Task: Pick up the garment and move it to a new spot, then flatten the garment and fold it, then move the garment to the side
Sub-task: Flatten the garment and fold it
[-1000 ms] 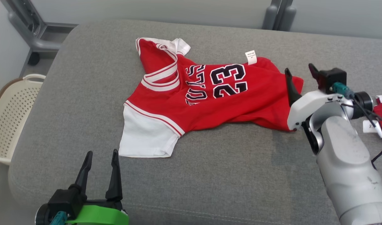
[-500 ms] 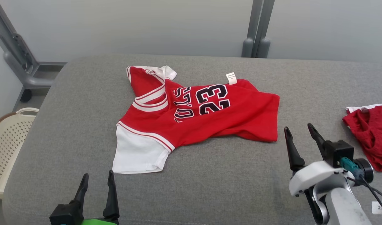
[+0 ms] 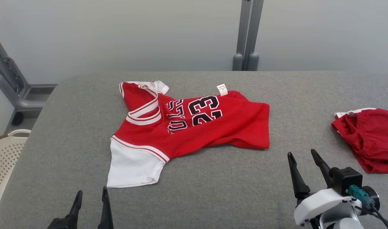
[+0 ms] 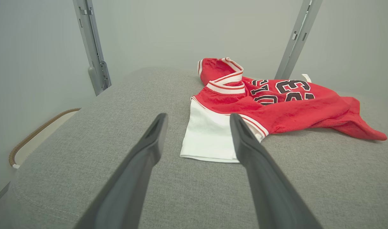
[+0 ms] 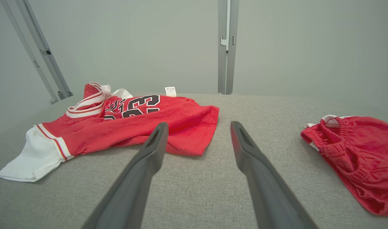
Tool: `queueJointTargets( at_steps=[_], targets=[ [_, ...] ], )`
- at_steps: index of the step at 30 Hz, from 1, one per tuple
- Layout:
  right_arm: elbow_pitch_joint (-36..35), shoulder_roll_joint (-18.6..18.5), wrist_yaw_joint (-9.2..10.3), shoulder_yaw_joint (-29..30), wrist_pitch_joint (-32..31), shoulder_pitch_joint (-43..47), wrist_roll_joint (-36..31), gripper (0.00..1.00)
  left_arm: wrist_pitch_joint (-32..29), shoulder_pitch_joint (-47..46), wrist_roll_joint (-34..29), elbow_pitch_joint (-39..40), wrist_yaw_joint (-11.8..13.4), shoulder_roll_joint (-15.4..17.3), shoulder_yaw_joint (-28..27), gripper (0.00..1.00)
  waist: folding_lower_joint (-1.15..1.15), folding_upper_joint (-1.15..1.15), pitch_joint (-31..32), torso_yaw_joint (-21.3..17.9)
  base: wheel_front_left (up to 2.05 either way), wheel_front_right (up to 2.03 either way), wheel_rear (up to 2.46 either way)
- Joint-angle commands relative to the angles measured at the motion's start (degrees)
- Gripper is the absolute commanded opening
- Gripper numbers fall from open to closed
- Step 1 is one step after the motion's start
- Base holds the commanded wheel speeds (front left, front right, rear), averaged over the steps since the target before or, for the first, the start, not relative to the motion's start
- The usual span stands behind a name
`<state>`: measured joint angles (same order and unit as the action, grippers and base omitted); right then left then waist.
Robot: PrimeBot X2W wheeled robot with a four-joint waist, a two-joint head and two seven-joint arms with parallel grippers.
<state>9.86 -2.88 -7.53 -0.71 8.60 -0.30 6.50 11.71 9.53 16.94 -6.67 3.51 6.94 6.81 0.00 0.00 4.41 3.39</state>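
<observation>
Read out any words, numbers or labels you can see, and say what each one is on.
"23": large black digits on the red jersey, upside down in the head view.
Curved black lettering beside the digits: creased and partly folded under, so it is not fully readable.
White tag at the jersey's far edge: the print is too small to read.

The red garment [image 3: 244, 127], toward the far left of the grey padded surface [image 3: 228, 197], bears a black number 23 [image 3: 205, 111]. The curved black lettering [image 3: 176, 119] beside it is creased and cannot be read whole. The print on its white tag [image 3: 222, 89] is too small to read.
</observation>
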Motion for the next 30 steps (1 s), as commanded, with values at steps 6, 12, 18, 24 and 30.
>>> queueJointTargets(
  at_steps=[6, 12, 18, 24, 30],
  targets=[
    [-0.32, -0.07, 0.09, -1.11, 0.6, 2.42, -0.11, 1.0, 0.57, 0.92, 0.76, -1.96, -1.4, 1.7, -0.1, 1.0, 0.0, 0.0, 0.91, -1.33, 0.0, 0.0, 0.0],
    [-0.22, -0.06, 0.09, -1.05, 0.54, 3.38, -0.55, 1.0, 0.86, 0.89, 0.88, -2.75, -1.48, 2.36, 0.14, 1.0, 0.0, 0.0, 1.14, -2.09, 0.0, 0.0, 0.0],
    [-0.5, -0.06, 0.09, -1.24, 0.38, 2.74, -0.64, 1.0, 0.09, 0.32, 0.98, -2.55, -1.32, 2.61, 0.57, 1.0, 0.0, 0.0, 0.87, -2.25, 0.0, 0.0, 0.0],
    [-0.75, -0.05, 0.09, -1.2, 0.03, 2.4, -0.8, 1.0, -3.49, -1.23, 2.5, -3.81, -1.47, 2.74, 0.65, 1.0, 0.0, 0.0, 0.43, -2.26, 0.0, 0.0, 0.0],
    [-1.17, -0.04, 0.09, -1.36, -0.11, 2.02, -1.21, 1.0, -10.07, -6.13, 3.16, -8.56, -2.19, 3.79, 1.56, 1.0, 0.0, 0.0, -0.16, -2.21, 0.0, 0.0, 0.0]
  ],
)
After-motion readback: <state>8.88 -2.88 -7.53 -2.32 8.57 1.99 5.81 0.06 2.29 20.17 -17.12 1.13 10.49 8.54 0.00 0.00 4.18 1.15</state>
